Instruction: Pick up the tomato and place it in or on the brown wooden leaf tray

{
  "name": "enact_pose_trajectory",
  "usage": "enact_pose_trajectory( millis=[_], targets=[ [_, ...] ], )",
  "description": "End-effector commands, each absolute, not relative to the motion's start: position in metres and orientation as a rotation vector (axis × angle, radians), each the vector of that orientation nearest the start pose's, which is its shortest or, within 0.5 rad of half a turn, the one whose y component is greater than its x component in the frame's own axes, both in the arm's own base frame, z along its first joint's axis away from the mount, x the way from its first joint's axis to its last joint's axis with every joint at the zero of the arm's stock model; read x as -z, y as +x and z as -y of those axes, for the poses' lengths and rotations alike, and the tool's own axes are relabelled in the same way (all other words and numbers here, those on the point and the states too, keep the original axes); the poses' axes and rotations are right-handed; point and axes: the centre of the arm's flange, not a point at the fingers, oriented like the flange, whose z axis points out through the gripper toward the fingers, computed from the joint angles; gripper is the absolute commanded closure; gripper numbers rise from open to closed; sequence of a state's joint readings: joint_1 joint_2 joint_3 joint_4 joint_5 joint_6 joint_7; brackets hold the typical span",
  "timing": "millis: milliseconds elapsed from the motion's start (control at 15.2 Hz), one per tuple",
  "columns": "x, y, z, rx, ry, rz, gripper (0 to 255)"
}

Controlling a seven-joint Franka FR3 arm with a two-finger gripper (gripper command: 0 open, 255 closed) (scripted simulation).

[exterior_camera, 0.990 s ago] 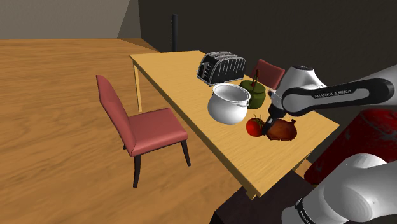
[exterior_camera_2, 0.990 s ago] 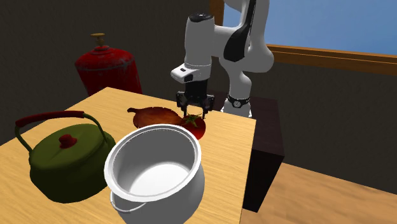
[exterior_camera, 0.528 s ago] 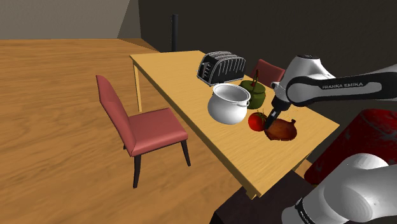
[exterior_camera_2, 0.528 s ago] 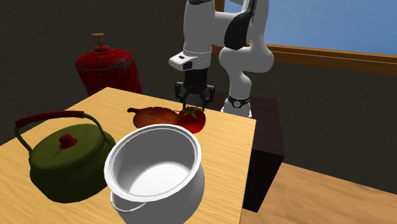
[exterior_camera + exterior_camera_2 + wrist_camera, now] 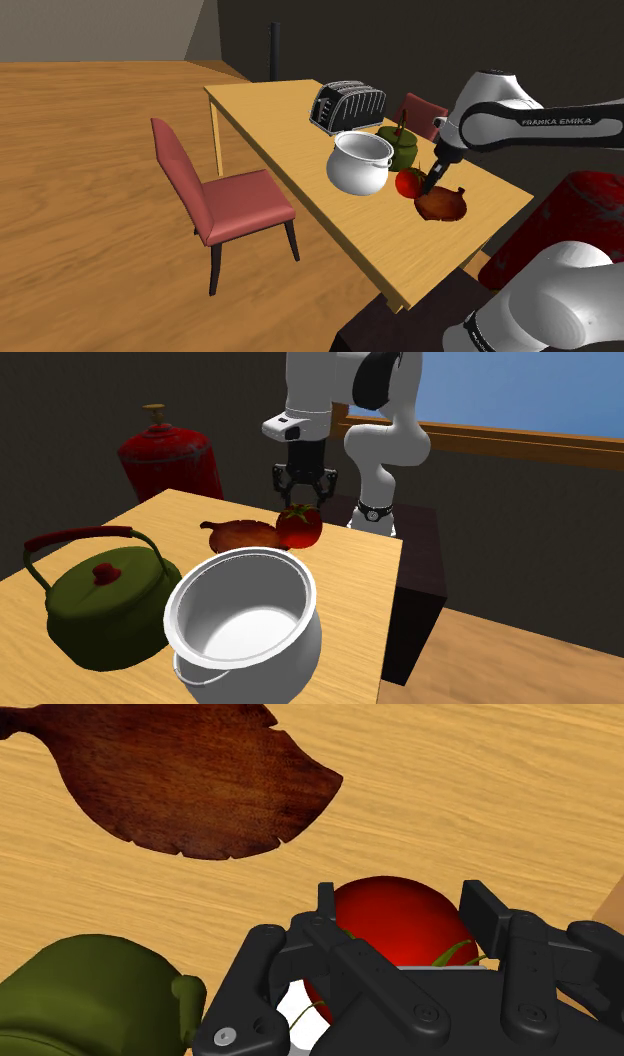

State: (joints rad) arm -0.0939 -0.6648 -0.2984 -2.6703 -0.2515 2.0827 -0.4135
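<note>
Right of centre in the shoulder view, the tomato (image 5: pixel 408 183) is pinched between the fingers of the black gripper (image 5: pixel 300 500). It looks to be hanging a bit clear of the counter (image 5: pixel 290 140) rather than resting on it. So I'd say the pick-up part is done and this is the carry step.

The brown leaf tray (image 5: pixel 190 784) lies flat on the counter just beside the tomato, toward the lower right in that shoulder view, with nothing on it. My guess for the next move: shift sideways until the tomato is over the middle of the leaf, come down, then let go gently. A round thing could easily roll off a tray that shallow.

The tomato itself is glossy deep red and round, with thin green stem bits poking up between the fingers. A white pot (image 5: pixel 245 622) and a green kettle (image 5: pixel 100 597) stand close by, so steer clear of those.
</note>
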Motion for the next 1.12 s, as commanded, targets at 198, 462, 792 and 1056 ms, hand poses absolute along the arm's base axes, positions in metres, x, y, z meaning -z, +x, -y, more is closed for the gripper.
enact_pose_trajectory(
  millis=[198,462,792,1056],
  targets=[
    [-0.443,0.304,0.201,0.075,-3.187,0.310,255],
    [-0.447,0.287,0.251,0.074,-3.187,0.310,255],
    [-0.453,0.265,0.313,0.074,-3.187,0.310,255],
    [-0.451,0.254,0.346,0.075,-3.187,0.310,255]
  ],
)
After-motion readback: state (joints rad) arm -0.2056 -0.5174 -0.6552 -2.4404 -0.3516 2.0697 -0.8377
